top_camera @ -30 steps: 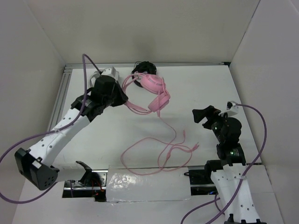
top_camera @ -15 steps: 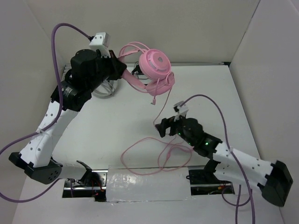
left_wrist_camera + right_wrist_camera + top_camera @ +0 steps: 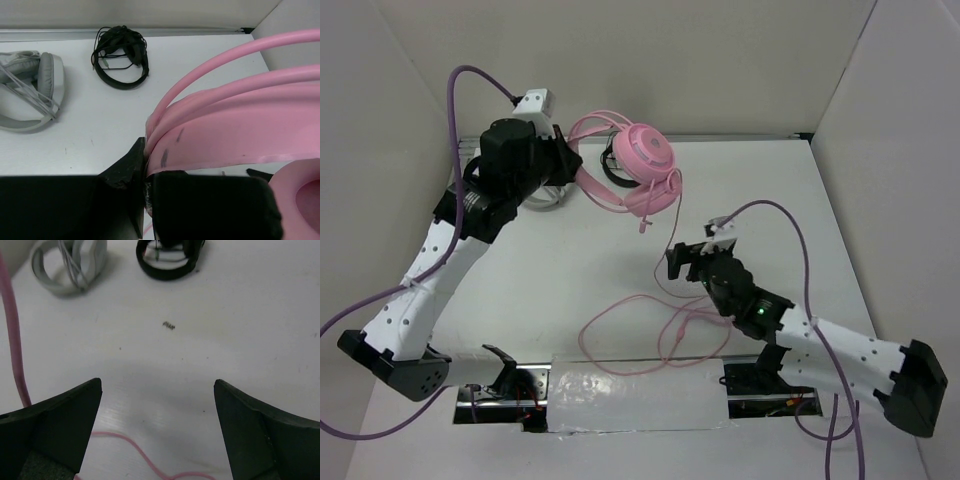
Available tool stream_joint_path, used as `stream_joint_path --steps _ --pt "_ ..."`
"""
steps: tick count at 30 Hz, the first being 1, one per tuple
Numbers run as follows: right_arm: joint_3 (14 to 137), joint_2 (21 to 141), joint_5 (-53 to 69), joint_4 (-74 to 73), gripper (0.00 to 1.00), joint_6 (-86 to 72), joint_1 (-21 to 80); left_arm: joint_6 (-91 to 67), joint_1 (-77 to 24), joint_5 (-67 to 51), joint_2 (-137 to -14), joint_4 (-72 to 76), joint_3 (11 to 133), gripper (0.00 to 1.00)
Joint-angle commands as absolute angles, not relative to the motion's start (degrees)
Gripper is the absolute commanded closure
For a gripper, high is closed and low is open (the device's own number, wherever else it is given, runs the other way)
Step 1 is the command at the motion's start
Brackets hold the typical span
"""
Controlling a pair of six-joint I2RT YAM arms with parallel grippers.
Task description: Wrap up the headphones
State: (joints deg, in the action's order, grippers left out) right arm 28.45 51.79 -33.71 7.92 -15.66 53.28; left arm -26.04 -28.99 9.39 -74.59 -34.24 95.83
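Observation:
The pink headphones (image 3: 648, 155) hang in the air over the far middle of the table. My left gripper (image 3: 568, 160) is shut on their headband (image 3: 235, 130), which fills the left wrist view just above the gripper (image 3: 146, 172). One earcup (image 3: 300, 195) shows at the lower right of that view. The thin pink cable (image 3: 660, 318) drops from the earcups and lies in loose loops on the table. My right gripper (image 3: 680, 262) hovers open above those loops, with nothing between its fingers. In the right wrist view a strand of the cable (image 3: 137, 452) runs below the gripper (image 3: 157, 385).
Grey-white headphones (image 3: 30, 95) lie at the far left, partly behind my left arm in the top view. Black headphones (image 3: 122, 57) lie at the far middle by the back wall. White walls enclose the table on three sides.
The left gripper lifted the headphones off the table, then lowered them a little. The right arm swung in from the right to the middle, over the cable loops, staying open.

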Motion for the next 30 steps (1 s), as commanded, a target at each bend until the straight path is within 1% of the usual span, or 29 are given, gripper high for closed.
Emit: stream_joint_path --steps 1,5,8,9,11,12,18,21,23,27,29,30 --pt "26.46 40.11 -35.25 8.09 0.0 -19.24 50.89 -30.85 -28.21 9.58 -70.84 -27.16 94.58 1.0" --pt "23.91 27.11 -32.27 1.69 0.0 -19.6 47.91 -32.86 -26.99 7.92 -70.31 -26.28 92.29 1.0" --pt "22.59 23.22 -26.73 0.44 0.0 -16.88 47.29 -33.22 -26.28 6.6 -70.57 -26.01 92.54 1.0" --pt "22.07 23.12 -21.67 0.79 0.0 -15.22 47.2 -33.4 -26.11 6.33 -70.92 -26.28 92.98 1.0" --pt "20.31 24.33 -17.24 3.51 0.0 -14.07 47.55 -33.57 -25.58 6.15 -71.45 -26.98 94.56 1.0" --pt "19.95 25.04 -12.62 4.21 0.0 -12.32 47.72 -33.4 -25.4 5.98 -71.98 -27.33 95.09 1.0" --pt "19.87 33.39 -3.72 8.42 0.0 -9.76 52.2 -32.96 -23.47 5.63 -73.47 -28.3 98.17 1.0" --pt "18.9 37.34 -2.2 12.46 0.0 -10.02 54.14 -33.05 -22.33 4.14 -73.92 -28.3 98.7 1.0" --pt "18.37 41.03 -4.03 14.49 0.0 -10.81 54.67 -32.44 -21.45 1.51 -74.09 -27.86 98.96 1.0" --pt "17.05 48.06 -15.26 19.15 0.0 -11.34 54.67 -32.17 -19.87 -1.14 -74.18 -29.0 101.68 1.0" --pt "17.49 49.56 -18.18 18.55 0.0 -11.6 54.67 -31.47 -19.43 -2.37 -74.18 -29.35 103.61 1.0" --pt "17.23 50.61 -19.85 19.07 0.04 -11.78 54.58 -31.38 -19.08 -2.72 -74.18 -29.62 104.32 1.0"
